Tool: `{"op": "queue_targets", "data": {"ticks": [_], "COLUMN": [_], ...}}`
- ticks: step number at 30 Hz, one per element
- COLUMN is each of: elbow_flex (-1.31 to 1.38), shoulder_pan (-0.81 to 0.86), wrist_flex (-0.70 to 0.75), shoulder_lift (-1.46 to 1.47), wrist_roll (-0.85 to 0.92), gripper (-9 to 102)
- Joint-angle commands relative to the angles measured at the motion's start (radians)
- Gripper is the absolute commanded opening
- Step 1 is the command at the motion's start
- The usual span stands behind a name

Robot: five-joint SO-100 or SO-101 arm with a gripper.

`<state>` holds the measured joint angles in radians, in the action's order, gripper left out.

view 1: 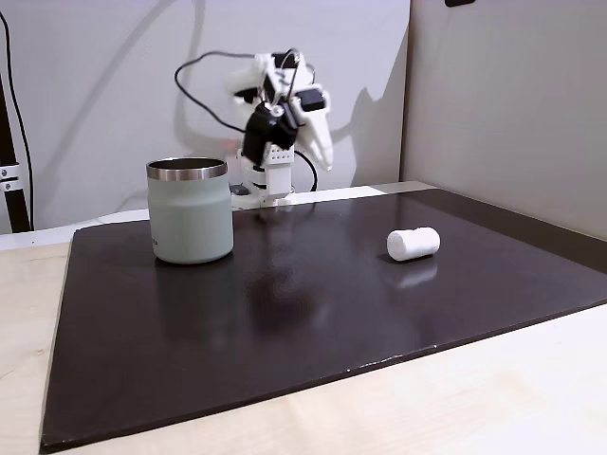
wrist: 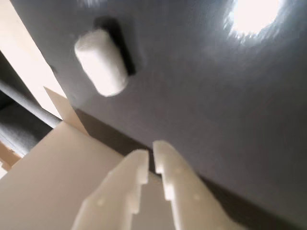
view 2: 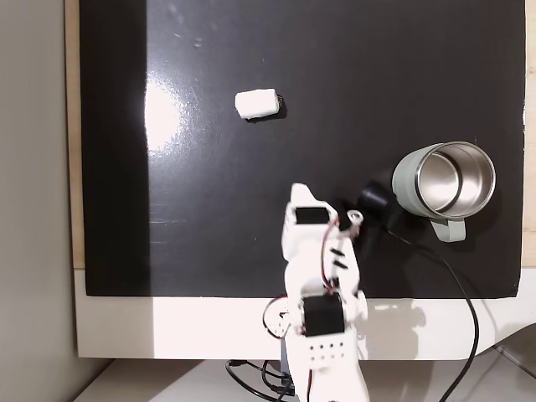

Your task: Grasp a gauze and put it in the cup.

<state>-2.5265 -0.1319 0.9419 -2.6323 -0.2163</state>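
Looking left to right, operator, you get these readings:

Gauze: your wrist view puts the gauze (wrist: 101,62) at upper left, a white roll lying on its side on the dark mat (wrist: 216,96), free of any contact. In a fixed view it lies right of centre (view 1: 413,243); in a fixed view from above it sits upper left of centre (view 2: 256,103).

Gripper: your wrist view shows the gripper (wrist: 152,154) at the lower middle, its two white fingers nearly together with only a thin slit between the tips, and nothing held. It is well apart from the gauze. From the side you see it raised above the mat's far edge, pointing down (view 1: 321,156); from above its tip is about (view 2: 299,191).

Cup: the side view places the cup (view 1: 190,209) upright at left, steel rim on top. From above it stands at right (view 2: 443,182), and you can see down into its shiny steel inside and a handle-like tab on its lower edge, which the side view hides.

Cable: a black cable (view 2: 465,310) runs past the cup in the view from above.
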Motion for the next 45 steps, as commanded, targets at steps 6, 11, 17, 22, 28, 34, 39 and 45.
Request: {"op": "queue_targets", "data": {"ticks": [6, 11, 17, 22, 28, 34, 39, 45], "elbow_flex": [0.480, 0.650, 0.828, 1.009, 1.108, 1.169, 1.232, 1.307], "shoulder_pan": [-0.046, -0.067, -0.120, -0.164, -0.195, -0.201, -0.189, -0.187], "wrist_flex": [0.021, 0.055, 0.094, 0.167, 0.193, 0.199, 0.213, 0.219], "shoulder_lift": [0.540, 0.732, 0.917, 1.101, 1.253, 1.365, 1.447, 1.542], "wrist_roll": [-0.156, -0.206, -0.230, -0.267, -0.307, -0.330, -0.342, -0.334], "gripper": [0, 10, 28, 33, 35, 35, 35, 34]}}
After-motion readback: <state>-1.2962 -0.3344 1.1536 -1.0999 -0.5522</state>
